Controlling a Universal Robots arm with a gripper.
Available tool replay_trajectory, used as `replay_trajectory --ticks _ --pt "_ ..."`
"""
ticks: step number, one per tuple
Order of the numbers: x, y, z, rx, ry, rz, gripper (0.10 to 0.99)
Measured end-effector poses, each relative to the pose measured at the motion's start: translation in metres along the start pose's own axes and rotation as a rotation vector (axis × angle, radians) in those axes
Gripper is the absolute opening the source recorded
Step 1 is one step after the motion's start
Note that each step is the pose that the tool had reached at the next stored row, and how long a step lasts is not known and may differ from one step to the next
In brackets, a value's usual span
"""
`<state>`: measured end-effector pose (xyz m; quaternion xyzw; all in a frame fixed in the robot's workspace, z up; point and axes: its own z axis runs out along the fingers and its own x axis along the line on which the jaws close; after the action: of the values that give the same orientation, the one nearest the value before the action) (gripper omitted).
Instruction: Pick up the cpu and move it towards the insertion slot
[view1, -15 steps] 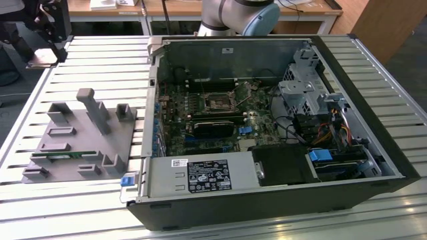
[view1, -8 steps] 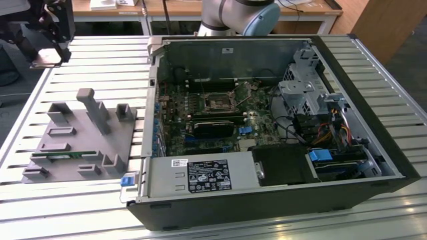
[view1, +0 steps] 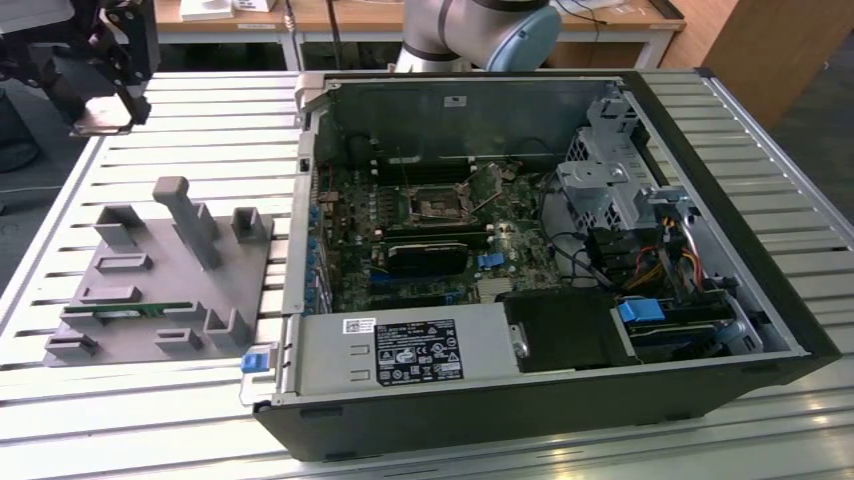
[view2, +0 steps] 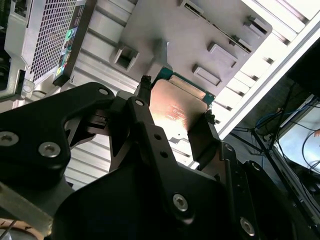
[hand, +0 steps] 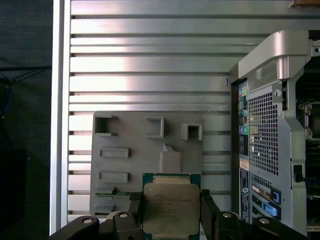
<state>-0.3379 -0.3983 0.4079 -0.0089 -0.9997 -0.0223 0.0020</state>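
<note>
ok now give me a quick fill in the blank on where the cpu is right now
1. In both wrist views the gripper is ____ on the cpu.
2. The insertion slot sits inside the open computer ____.
3. In the exterior view, the gripper is off to that view's ____ of the insertion slot.
Missing words: shut; case; left.

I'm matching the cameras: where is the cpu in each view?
Exterior view: the cpu is at the exterior view's upper left.
First wrist view: the cpu is gripped by the tool, in front of the grey holder.
Second wrist view: the cpu is between the tool's fingers.
Shared landmark: the grey holder.
</note>
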Motion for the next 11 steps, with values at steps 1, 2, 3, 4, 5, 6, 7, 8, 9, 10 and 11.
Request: replay_trajectory --ticks 1,2,3,4,5,6,7,8,9,10,11 --pt "-0.0014 0.0000 0.0000 0.000 -0.0001 0.000 0.545" --pt "-0.0034 0.0001 0.0000 0.000 0.0000 0.000 0.545" --pt "-0.0055 0.0001 0.0000 0.000 0.0000 0.000 0.545" --pt "-0.0078 0.0002 0.0000 0.000 -0.0001 0.000 0.545" --pt "-0.0100 0.0002 0.0000 0.000 -0.0001 0.000 0.545" --pt "-0.0126 0.0002 0.0000 0.000 0.0000 0.000 0.545" --pt "-0.0148 0.0003 -0.0001 0.000 0.0000 0.000 0.545" --pt "-0.0172 0.0004 0.0000 0.000 0.0000 0.000 0.545" --pt "-0.0196 0.0004 -0.0001 0.000 0.0000 0.000 0.545" --pt "-0.0219 0.0005 -0.0001 0.000 0.0000 0.000 0.545" --pt "-0.0241 0.0005 0.0000 0.000 0.0000 0.000 0.545"
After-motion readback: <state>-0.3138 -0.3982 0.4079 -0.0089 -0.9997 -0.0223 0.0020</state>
